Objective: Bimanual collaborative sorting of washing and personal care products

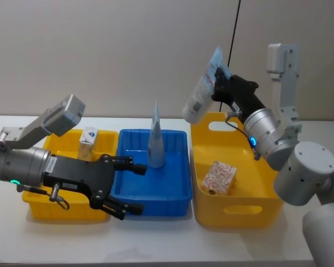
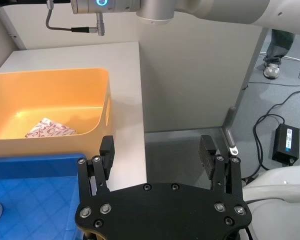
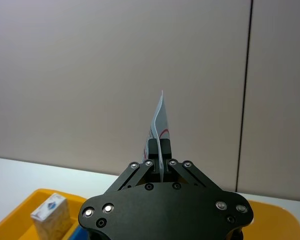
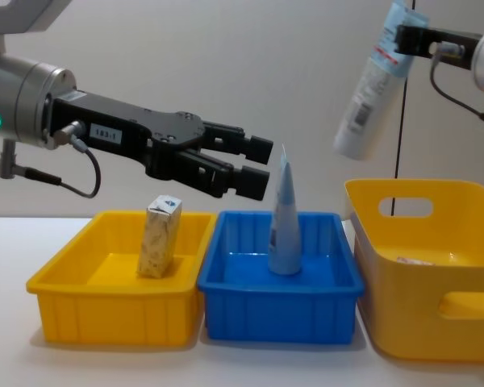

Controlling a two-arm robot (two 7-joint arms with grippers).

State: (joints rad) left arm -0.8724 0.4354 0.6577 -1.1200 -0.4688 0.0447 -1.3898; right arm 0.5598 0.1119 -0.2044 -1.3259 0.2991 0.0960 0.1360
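My right gripper (image 1: 218, 79) is raised above the tall yellow bin (image 1: 234, 210) and shut on the flat end of a pale blue squeeze tube (image 1: 202, 94), which hangs tilted, cap down (image 4: 369, 90). The right wrist view shows the jaws (image 3: 160, 156) clamped on the tube's crimped end (image 3: 161, 120). Another pale blue tube (image 1: 155, 143) stands upright in the blue tray (image 1: 172, 200). My left gripper (image 1: 138, 189) is open and empty over that tray's near left part, just left of the tube (image 4: 260, 165). A white carton with red pattern (image 1: 219, 177) lies in the bin. A cream-yellow carton (image 1: 88, 142) stands in the low yellow tray (image 1: 61, 211).
The three containers stand side by side on the white table (image 1: 167, 239), the yellow tray left, the blue tray middle, the bin right. A dark seam runs down the wall behind. The table's right edge (image 2: 140, 100) drops off just beyond the bin (image 2: 65, 80).
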